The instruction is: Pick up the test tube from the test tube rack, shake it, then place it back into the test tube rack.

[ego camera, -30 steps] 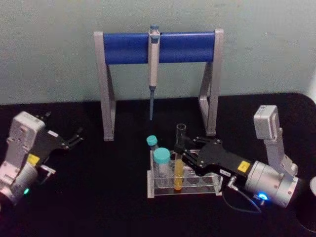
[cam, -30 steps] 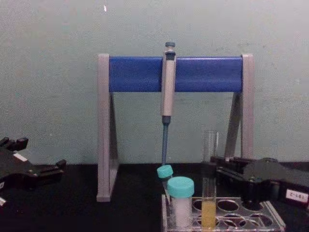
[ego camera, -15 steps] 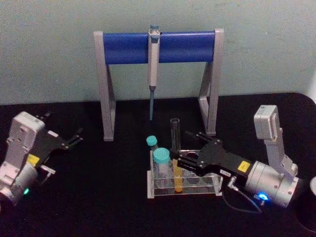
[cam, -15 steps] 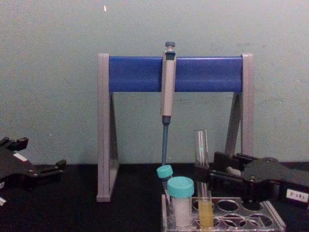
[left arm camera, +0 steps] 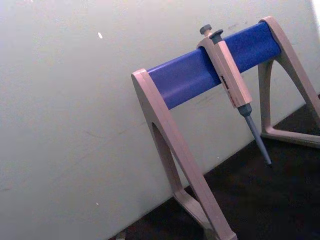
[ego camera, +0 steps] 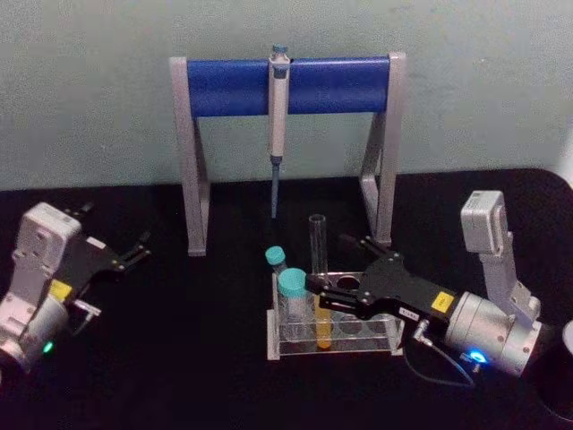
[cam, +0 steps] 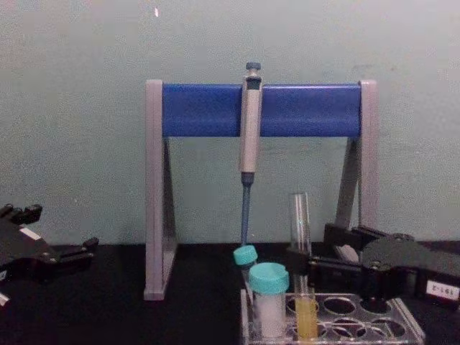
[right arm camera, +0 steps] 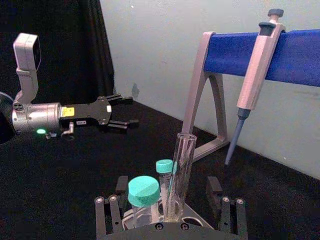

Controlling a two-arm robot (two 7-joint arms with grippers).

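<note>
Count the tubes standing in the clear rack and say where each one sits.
3. The tall open test tube stands mid-rack; the wide teal-capped tube is at its left end, near row; the slim teal-capped tube stands behind that. None seems hidden.

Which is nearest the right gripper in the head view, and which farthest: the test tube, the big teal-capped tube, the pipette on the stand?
1. The test tube, between the right gripper and its open fingers, in the test tube rack.
2. The big teal-capped tube, in the rack at the gripper's left.
3. The pipette, hanging on the stand's blue bar at the back.
</note>
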